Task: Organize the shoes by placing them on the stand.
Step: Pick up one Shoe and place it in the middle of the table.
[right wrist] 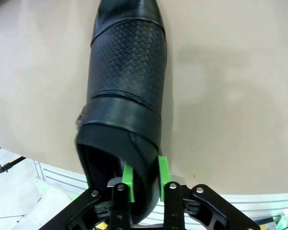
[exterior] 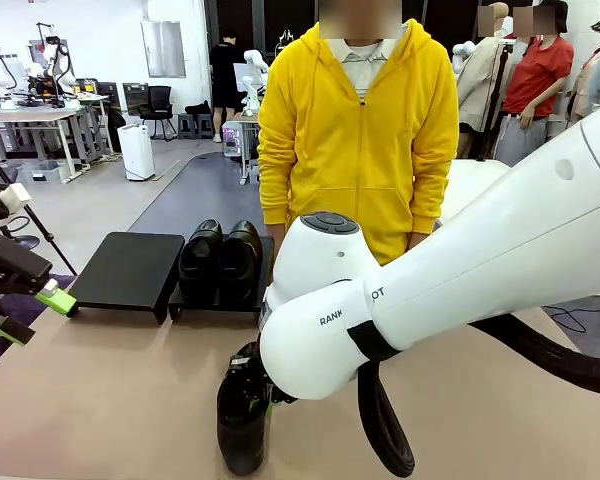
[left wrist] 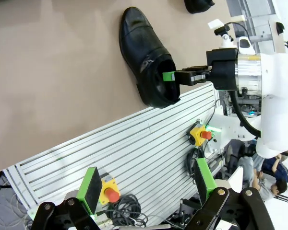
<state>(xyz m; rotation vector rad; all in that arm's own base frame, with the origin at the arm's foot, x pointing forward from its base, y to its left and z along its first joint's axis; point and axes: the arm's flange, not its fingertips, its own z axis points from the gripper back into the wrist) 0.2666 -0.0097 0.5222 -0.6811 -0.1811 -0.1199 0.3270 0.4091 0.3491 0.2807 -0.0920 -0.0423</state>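
The right gripper (right wrist: 145,178) straddles the side wall of a shoe (right wrist: 127,81) at its heel opening: one green pad sits inside the opening and the other outside, against the leather. The jaws stand narrow around that wall, but I cannot tell whether they pinch it or just bracket it. This shoe rests on the table (exterior: 110,400) close to the robot's edge, heel toward that edge and toe pointing across to the far side. The left gripper (left wrist: 149,184) hangs off the table's left end with its jaws spread wide and nothing between them, well apart from the shoe. Farther back, two more shoes (exterior: 220,262) sit side by side on the right section of the stand (exterior: 130,268), whose left section is bare. A person (exterior: 360,130) in a yellow hoodie stands just behind it.
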